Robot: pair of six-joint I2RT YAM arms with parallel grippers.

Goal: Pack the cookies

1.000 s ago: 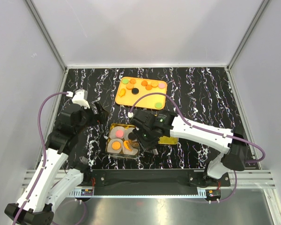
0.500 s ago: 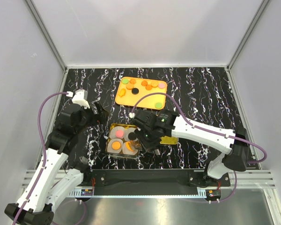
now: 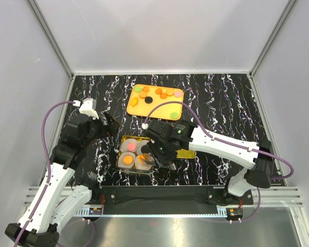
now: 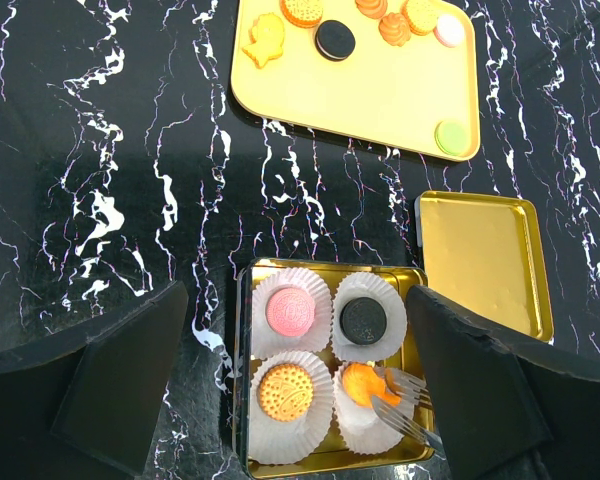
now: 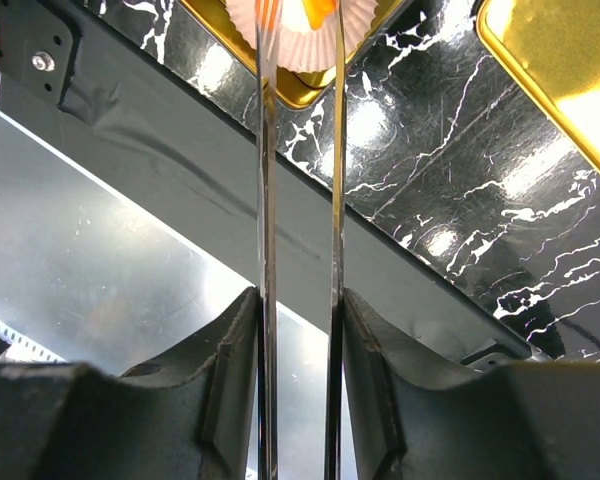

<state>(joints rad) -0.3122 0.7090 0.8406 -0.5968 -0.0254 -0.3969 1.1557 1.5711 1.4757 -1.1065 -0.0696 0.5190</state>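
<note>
A gold tin holds four white paper cups. They carry a pink cookie, a black cookie, a tan round cookie and an orange cookie. My right gripper is shut on metal tongs. The tong tips sit on either side of the orange cookie in the near-right cup. My left gripper is open and empty, high up to the left of the tin. Several more cookies lie on the yellow tray.
The tin's gold lid lies upside down just right of the tin, below the tray. The right arm reaches across from the right, over the lid. The table's near edge and a metal rail are close in front of the tin.
My right gripper has shifted the tongs slightly right over the tin's near-right cup, and the orange cookie now sits in that cup. The left arm has not moved.
</note>
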